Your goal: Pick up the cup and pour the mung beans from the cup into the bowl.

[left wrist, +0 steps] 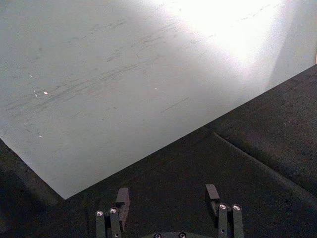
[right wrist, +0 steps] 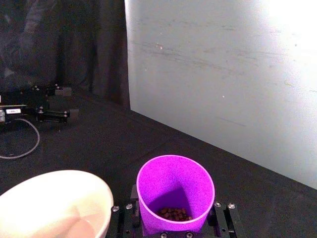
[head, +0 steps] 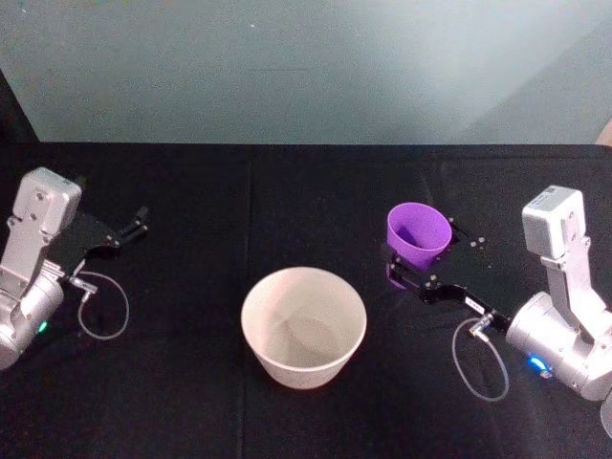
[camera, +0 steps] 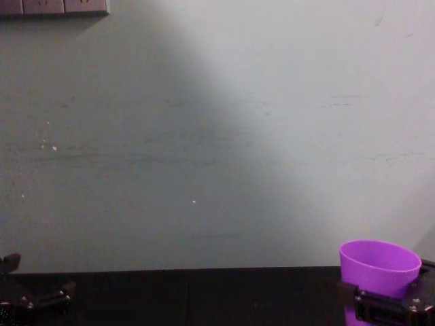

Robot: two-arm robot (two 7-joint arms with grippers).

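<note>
- A table (head: 287, 201) covered in black cloth stands before a pale wall (head: 287, 67), seen from above and in front
- A cream bowl (head: 298, 365) sits near the front edge of the table, about midway between the two arms
- A small bright purple cup (head: 418, 234) stands upright to the right of the bowl and a little farther back, clear of the bowl's rim
- A small heap of reddish-brown beans (right wrist: 174, 214) lies at the bottom of the cup, covering only part of its floor
- The right gripper (head: 418, 251) reaches in from the right side of the table and is closed around the cup, with one black finger pressed against each side of the wall
- From the chest view the fingers clasp the cup around its middle; whether the base touches the cloth cannot be told
- The left gripper (head: 141, 221) is at the far left of the table, well apart from the bowl and the cup, pointing towards the wall
- Its two fingers are spread wide with nothing between them, and only black cloth lies beneath
</note>
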